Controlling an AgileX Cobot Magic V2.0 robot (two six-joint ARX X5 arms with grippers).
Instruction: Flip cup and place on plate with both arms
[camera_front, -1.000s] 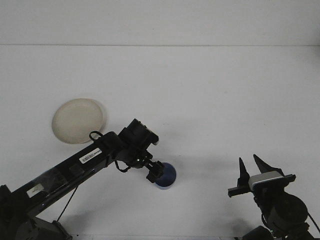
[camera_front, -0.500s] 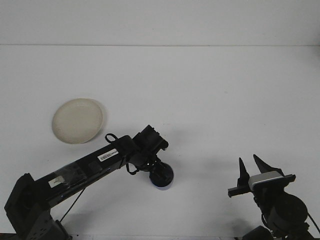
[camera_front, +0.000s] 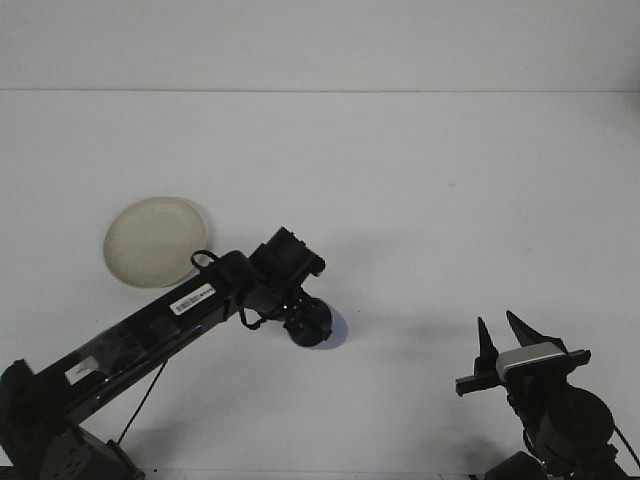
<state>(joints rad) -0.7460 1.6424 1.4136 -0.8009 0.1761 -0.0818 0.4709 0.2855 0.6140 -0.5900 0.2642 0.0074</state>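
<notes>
While clamped over the blue cup (camera_front: 322, 330) at lower centre-left of the frame, just right of the wrist, sits the left gripper (camera_front: 308, 323), its fingers apparently pressed onto the cup, though mostly hidden by the dark head, so only the cup's rim and a crescent of its side can be made out. Cannot tell from this view which way the cup's mouth faces or how its axis lies, since the gripper covers most of it. Up and to the left of the cup, in the middle-left of the frame, lies the cream plate (camera_front: 156, 240), bare, with its lower right edge just beside the left arm's forearm link. Well apart in the lower right corner waits the right gripper (camera_front: 497, 341), fingers spread and pointing up, holding nothing. Judged from this layout: far nearer the plate is the left arm, so the carry runs up-left across the white table (camera_front: 450, 200), with any handover reaching rightward instead.
</notes>
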